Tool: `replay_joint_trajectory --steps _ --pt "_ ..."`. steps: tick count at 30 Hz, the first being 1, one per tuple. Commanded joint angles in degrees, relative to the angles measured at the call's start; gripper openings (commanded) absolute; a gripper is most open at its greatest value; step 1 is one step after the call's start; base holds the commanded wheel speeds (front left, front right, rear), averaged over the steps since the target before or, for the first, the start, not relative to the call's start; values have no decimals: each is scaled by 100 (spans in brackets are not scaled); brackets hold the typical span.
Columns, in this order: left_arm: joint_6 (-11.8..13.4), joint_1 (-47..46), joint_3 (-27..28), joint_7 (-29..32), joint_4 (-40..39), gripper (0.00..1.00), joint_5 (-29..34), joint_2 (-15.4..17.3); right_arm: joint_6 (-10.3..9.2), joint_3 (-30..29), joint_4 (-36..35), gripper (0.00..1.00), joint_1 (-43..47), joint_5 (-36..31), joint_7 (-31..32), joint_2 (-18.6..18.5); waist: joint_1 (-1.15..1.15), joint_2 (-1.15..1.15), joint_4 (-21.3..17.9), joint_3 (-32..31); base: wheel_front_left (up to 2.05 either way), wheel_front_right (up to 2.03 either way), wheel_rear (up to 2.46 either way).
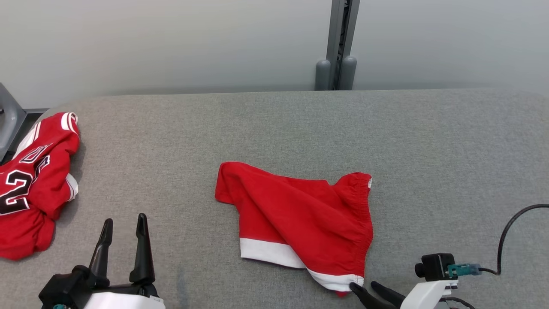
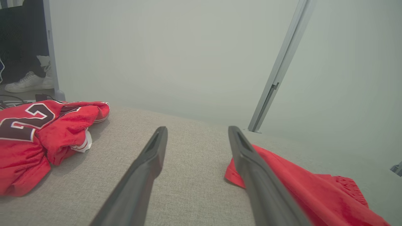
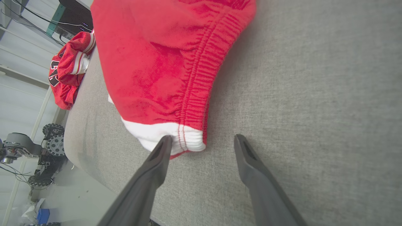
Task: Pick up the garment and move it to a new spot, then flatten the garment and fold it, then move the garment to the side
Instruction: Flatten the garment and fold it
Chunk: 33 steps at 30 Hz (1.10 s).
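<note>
On the grey counter, as given by the head view, the garment is found crumpled near the middle, close to the near edge. It is a pair of red shorts with a white band. Its long axis is judged to run diagonally, from the far-left corner to the near-right corner. The elastic edge is turned towards the robot's right, and the white band lies along the near side. The left hand is held spread over bare counter, well apart from the garment. The right hand is spread at the near-right corner. A red jersey is heaped at the left edge, apart from the shorts.

From the left wrist view, the left hand is shown wide apart with nothing between its fingers. The garment is seen past one finger; contact cannot be told.

From the right wrist view, the right hand is shown spread. One fingertip is set against the white band where the elastic edge ends, and the other is held over bare counter. Nothing is pinched.

The garment is judged light, soft and limp, so sagging and bunching are to be expected when it is lifted. It is best taken hold of at the thicker elastic edge, at this near corner and at its far end.
</note>
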Motion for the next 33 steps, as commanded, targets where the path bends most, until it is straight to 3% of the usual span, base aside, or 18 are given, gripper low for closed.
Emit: replay_joint_trajectory --steps 1,9,10,11,12,13,23,33 --pt "-37 -79 35 -16 18 100 46 -8 13 0 15 100 -58 19 39 -32 0 0 37 18 0 0 0" --pt "-106 -108 118 -16 85 100 100 -51 13 148 -5 100 -194 248 13 -12 0 0 216 33 0 0 0" --pt "-118 -113 127 -16 92 100 106 -58 13 166 -51 56 -203 286 -23 -35 0 0 231 31 0 0 0" --pt "-127 -116 133 -16 99 100 109 -64 13 181 -102 41 -226 310 -67 -73 0 0 242 30 0 0 0" --pt "-136 -121 140 -16 106 100 110 -69 13 188 -132 5 -244 339 -115 -109 0 0 251 29 0 0 0" --pt "-146 -123 144 -16 114 100 111 -74 13 209 -156 0 -257 374 -148 -146 0 0 257 25 0 0 0" --pt "-207 -214 63 -16 227 100 135 -97 13 126 -554 0 -809 666 -734 -481 0 0 134 82 0 0 0" --pt "-268 -343 -64 -16 386 100 146 -101 13 -188 44 0 -1290 827 -1186 -928 0 0 192 170 0 0 0"
